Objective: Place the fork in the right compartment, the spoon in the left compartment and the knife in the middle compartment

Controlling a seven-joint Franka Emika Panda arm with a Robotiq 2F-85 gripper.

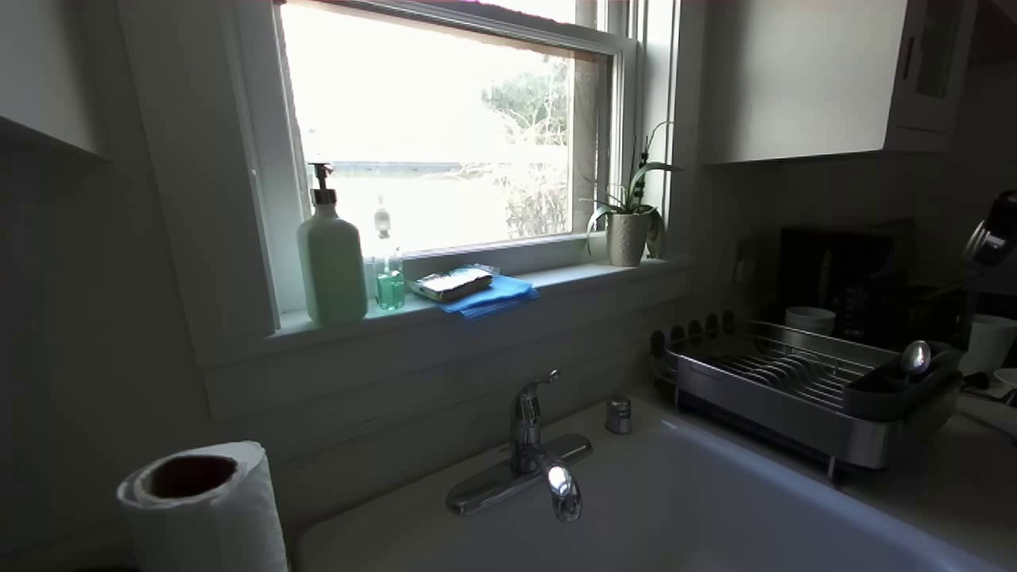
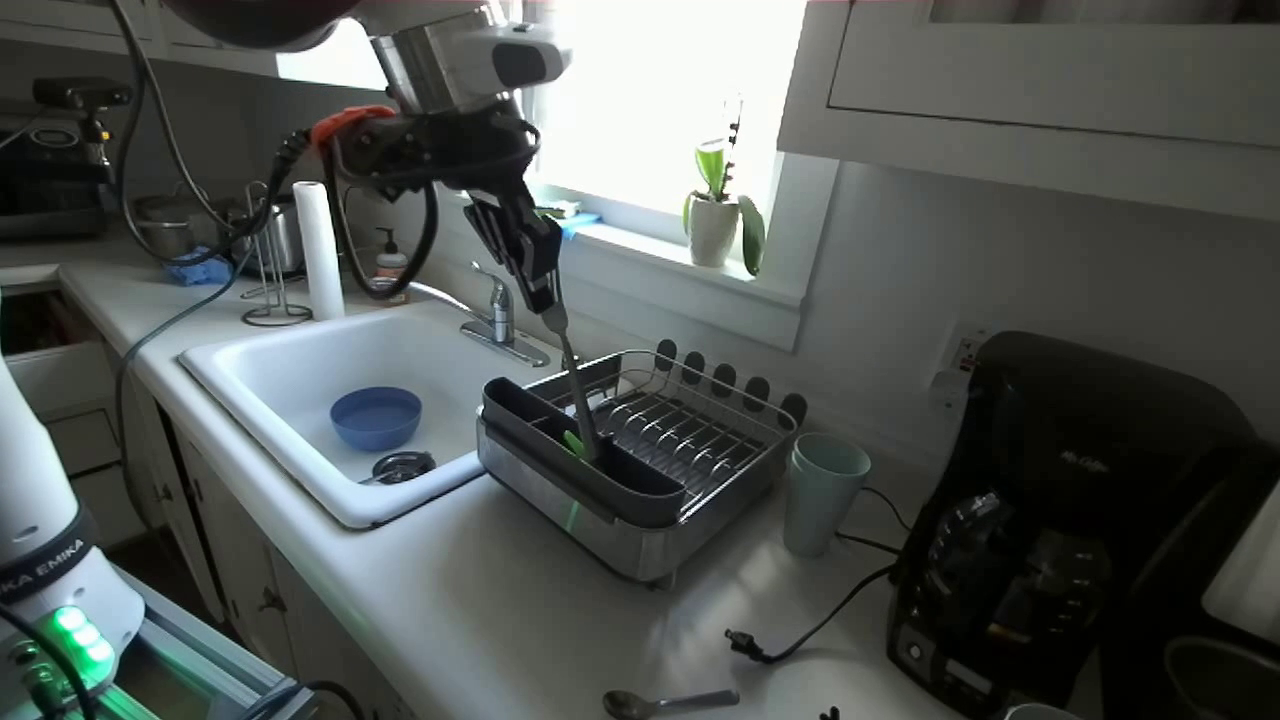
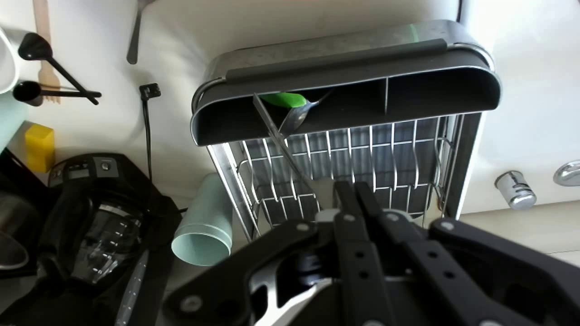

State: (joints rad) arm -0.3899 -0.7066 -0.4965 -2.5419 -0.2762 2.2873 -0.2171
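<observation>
My gripper (image 3: 359, 186), also in an exterior view (image 2: 543, 298), is shut on a metal utensil that looks like the fork (image 3: 290, 156), which also shows in an exterior view (image 2: 578, 388). It is held by its wide head, partly hidden by the fingers, with the handle slanting down. The handle end meets the dark cutlery caddy (image 3: 337, 74); I cannot tell how far inside it is. A spoon (image 3: 294, 118) leans in the caddy's large left part, left of a divider (image 3: 386, 96); its bowl shows in an exterior view (image 1: 916, 357). I cannot identify a knife.
The dish rack (image 2: 660, 545) carries the caddy. The sink (image 2: 340, 490) with a blue bowl (image 2: 376, 418), and the faucet (image 2: 500, 320), are beside it. Stacked cups (image 2: 822, 490), a coffee maker (image 2: 1060, 460), a cable plug (image 2: 745, 643) and another spoon (image 2: 670, 704) are on the counter.
</observation>
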